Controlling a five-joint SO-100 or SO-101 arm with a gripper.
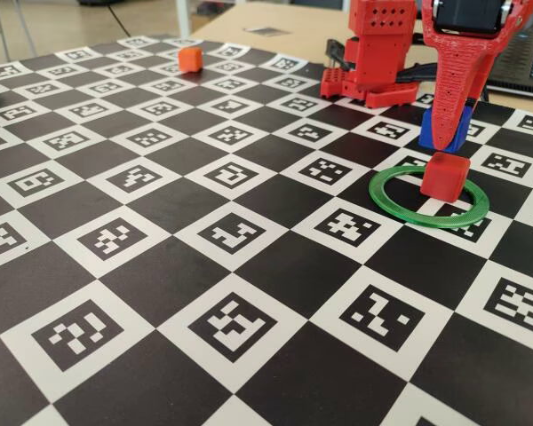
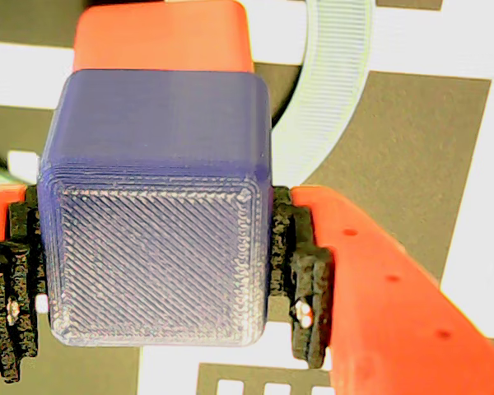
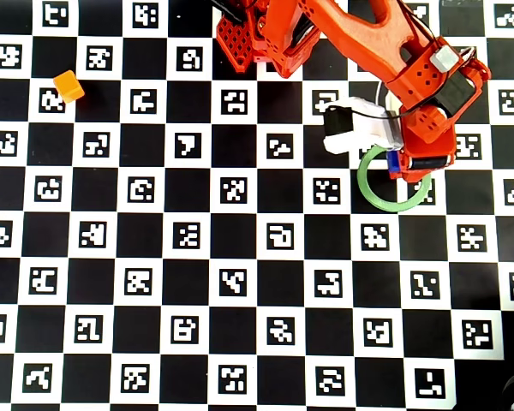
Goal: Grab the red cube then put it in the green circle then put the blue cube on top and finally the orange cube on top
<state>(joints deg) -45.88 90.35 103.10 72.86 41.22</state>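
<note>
The red cube (image 1: 446, 174) sits inside the green circle (image 1: 429, 197), toward its far right side. My gripper (image 1: 442, 138) hangs just above it, shut on the blue cube (image 1: 448, 130), which hovers a little over the red cube without touching it. In the wrist view the blue cube (image 2: 156, 247) fills the space between the black pads (image 2: 300, 271), with the red cube (image 2: 163, 37) and part of the green circle (image 2: 333, 82) beyond it. The orange cube (image 1: 190, 59) lies far off at the back left; it is also at the upper left of the overhead view (image 3: 68, 86). The arm hides the red cube in the overhead view.
A black-and-white marker checkerboard (image 1: 231, 319) covers the table. The red arm base (image 1: 369, 53) stands at the back, just behind the ring. A white wrist camera (image 3: 360, 128) juts out to the left of the gripper. A dark device (image 1: 529, 62) lies at the back right.
</note>
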